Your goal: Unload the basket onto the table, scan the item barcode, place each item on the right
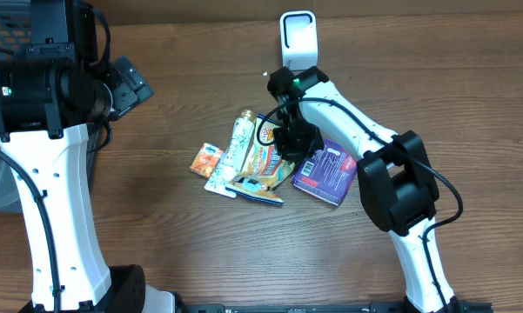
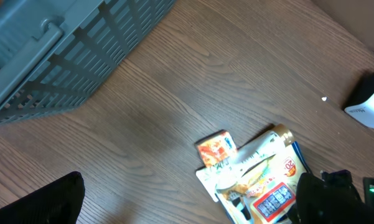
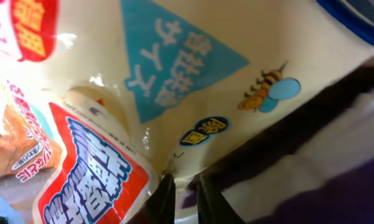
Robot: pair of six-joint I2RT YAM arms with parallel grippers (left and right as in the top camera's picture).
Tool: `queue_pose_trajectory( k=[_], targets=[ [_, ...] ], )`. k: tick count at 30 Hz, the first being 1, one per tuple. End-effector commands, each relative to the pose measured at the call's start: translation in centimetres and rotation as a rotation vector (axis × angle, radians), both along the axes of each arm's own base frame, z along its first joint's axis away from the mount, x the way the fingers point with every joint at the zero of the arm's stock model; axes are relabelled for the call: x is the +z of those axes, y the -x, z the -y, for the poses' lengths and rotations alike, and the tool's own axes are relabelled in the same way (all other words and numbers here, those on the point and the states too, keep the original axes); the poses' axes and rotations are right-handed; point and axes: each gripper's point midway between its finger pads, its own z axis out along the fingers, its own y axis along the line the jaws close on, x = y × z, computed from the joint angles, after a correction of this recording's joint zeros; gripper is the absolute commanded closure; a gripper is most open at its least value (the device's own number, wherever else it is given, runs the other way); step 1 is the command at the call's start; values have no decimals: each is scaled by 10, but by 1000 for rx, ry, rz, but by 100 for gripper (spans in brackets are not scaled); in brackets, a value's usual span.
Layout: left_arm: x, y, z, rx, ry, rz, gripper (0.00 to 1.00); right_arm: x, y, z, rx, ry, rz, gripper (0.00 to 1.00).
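A loose pile of items lies mid-table. It holds a cream snack pouch with a red label (image 1: 265, 161), a white tube (image 1: 237, 141), a small orange packet (image 1: 206, 160) and a purple box (image 1: 326, 172). My right gripper (image 1: 289, 143) is down on the pile. In the right wrist view its jaws (image 3: 185, 193) are slightly apart at the pouch's edge (image 3: 174, 93), next to the purple box (image 3: 336, 186). In the overhead view a barcode shows on the purple box. The white scanner (image 1: 298, 39) stands at the back. My left gripper (image 1: 130, 87) hangs high at the left, open and holding nothing (image 2: 187, 211).
A grey slatted basket (image 2: 62, 50) sits at the far left. The pouch's blue-edged end (image 1: 257, 191) lies at the front of the pile. In the left wrist view the scanner (image 2: 368, 102) and orange packet (image 2: 216, 149) show on the bare wood.
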Motion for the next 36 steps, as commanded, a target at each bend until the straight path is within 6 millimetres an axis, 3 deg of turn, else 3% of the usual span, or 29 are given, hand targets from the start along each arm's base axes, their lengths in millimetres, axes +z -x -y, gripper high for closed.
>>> queue_pose_trajectory(
  k=[1,5,10,14,18,24,26,33,36],
  targets=[
    [-2,-2,1,-19,-4,-11,0,-1,12,-22,18,-63,-14,85],
    [-2,-2,1,-19,-4,-11,0,-9,16,-53,37,-150,9,85],
    [-2,-2,1,-19,-4,-11,0,-7,-2,-97,93,-264,155,85],
    [-2,-2,1,-19,-4,-11,0,-1,-20,-98,104,-241,244,85],
    [-2,-2,1,-19,-4,-11,0,21,-35,-70,76,-118,274,83],
    [-2,-2,1,-19,-4,-11,0,83,-49,-17,-21,-49,228,80],
    [-2,-2,1,-20,-5,-11,0,95,-53,5,-64,-29,208,78],
    [-2,-2,1,-19,-4,-11,0,95,-59,99,-244,79,82,78],
    [-2,-2,1,-19,-5,-11,0,102,-67,125,-316,58,83,77]
  ],
)
